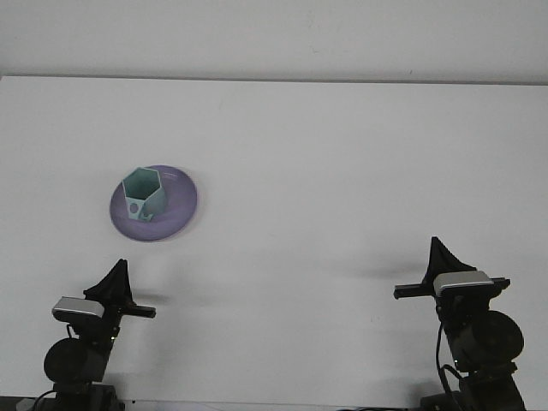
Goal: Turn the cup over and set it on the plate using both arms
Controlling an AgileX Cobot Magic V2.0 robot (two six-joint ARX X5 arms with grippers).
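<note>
The cup (141, 195) is seen upright, mouth up and axis vertical, on the left half of the purple plate (175, 210) on the table (342, 171). The plate is located ahead of the left gripper (116, 278), the nearer one; the right gripper (441, 253) is set well to the plate's right. Nothing is held; finger opening cannot be told.

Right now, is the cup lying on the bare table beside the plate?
No, the teal cup stands upright on the purple plate, opening upward.

Teal cup (142, 195) upright on purple plate (175, 214)
</note>
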